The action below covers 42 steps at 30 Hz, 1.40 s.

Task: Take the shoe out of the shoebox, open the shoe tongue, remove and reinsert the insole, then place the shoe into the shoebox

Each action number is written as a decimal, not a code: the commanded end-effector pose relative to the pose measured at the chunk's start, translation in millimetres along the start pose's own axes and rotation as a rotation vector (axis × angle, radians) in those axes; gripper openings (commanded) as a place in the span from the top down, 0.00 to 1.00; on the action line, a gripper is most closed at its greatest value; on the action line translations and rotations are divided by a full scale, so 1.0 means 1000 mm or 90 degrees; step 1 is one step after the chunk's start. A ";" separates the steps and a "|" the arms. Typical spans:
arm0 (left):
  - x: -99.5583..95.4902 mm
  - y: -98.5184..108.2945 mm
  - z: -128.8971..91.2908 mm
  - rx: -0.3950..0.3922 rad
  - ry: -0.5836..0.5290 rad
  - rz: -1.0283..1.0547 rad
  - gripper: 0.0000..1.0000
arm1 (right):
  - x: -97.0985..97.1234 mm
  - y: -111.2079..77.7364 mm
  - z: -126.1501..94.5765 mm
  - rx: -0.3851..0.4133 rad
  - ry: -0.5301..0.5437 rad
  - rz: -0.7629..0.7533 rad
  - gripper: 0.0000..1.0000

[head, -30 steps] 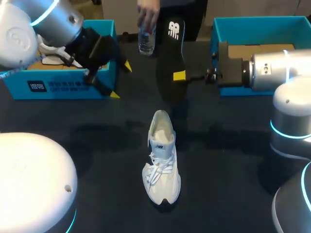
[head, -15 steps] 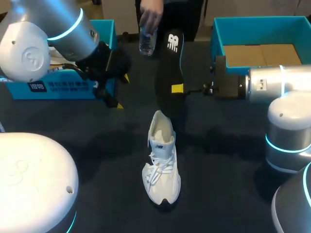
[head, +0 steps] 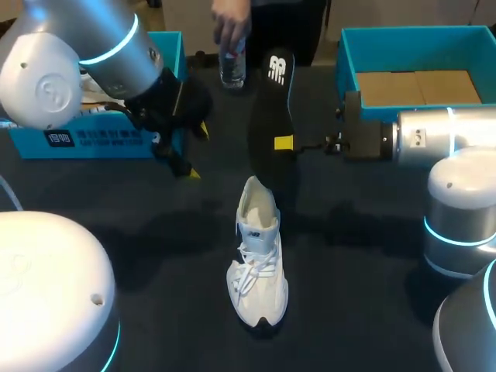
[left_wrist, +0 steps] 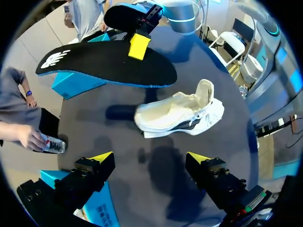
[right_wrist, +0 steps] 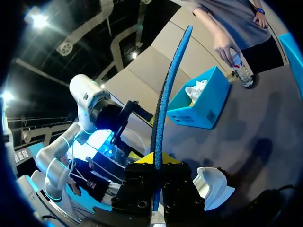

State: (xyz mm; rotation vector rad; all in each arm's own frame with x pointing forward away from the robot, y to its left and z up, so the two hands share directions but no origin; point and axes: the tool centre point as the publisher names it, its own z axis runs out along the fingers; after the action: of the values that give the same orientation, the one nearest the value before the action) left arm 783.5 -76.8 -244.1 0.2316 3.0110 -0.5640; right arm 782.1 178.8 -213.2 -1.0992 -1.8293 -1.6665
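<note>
Right gripper (head: 285, 142) clamped on insole (head: 271, 108), held off the table beyond the shoe (head: 258, 260); left gripper (head: 195, 151) fingers apart, empty, beside shoebox (head: 108, 138).

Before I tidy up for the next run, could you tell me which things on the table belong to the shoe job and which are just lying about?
Job in hand:
white shoe
black insole, held by the right gripper
left blue box
right blue box

Lying about:
water bottle, with a person's hand on it
</note>
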 end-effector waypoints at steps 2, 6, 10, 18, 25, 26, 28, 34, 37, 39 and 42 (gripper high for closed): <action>0.003 0.000 0.024 0.015 0.007 -0.007 0.00 | -0.016 -0.010 0.011 -0.006 0.032 -0.002 1.00; 0.009 0.003 0.029 0.050 0.030 -0.021 0.00 | -0.022 -0.015 0.018 -0.005 0.043 -0.004 1.00; 0.010 0.004 0.030 0.058 0.037 -0.027 0.00 | -0.027 -0.019 0.025 -0.013 0.051 -0.014 1.00; 0.010 0.004 0.030 0.058 0.037 -0.027 0.00 | -0.030 -0.021 0.028 -0.009 0.070 -0.013 1.00; 0.016 0.004 0.038 0.063 0.038 -0.034 0.00 | -0.030 -0.021 0.030 -0.007 0.072 -0.015 1.00; 0.018 0.005 0.043 0.069 0.048 -0.035 0.00 | -0.030 -0.022 0.032 -0.007 0.069 -0.017 1.00; 0.023 0.006 0.050 0.078 0.048 -0.044 0.00 | -0.031 -0.025 0.034 -0.012 0.075 -0.022 1.00; 0.026 0.008 0.065 0.093 0.054 -0.042 0.00 | -0.036 -0.032 0.038 -0.029 0.084 -0.028 1.00; 0.029 0.007 0.067 0.106 0.054 -0.048 0.00 | -0.037 -0.034 0.040 -0.031 0.076 -0.032 1.00; 0.030 0.006 0.070 0.115 0.061 -0.064 0.00 | -0.038 -0.036 0.042 -0.030 0.078 -0.033 1.00; 0.030 0.006 0.070 0.115 0.061 -0.064 0.00 | -0.038 -0.036 0.042 -0.030 0.078 -0.033 1.00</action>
State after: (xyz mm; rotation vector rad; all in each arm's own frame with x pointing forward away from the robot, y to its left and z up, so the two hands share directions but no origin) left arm 757.3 -93.4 -312.0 0.1182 3.0794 -0.8563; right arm 784.3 206.3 -272.3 -0.9497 -1.7613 -1.7728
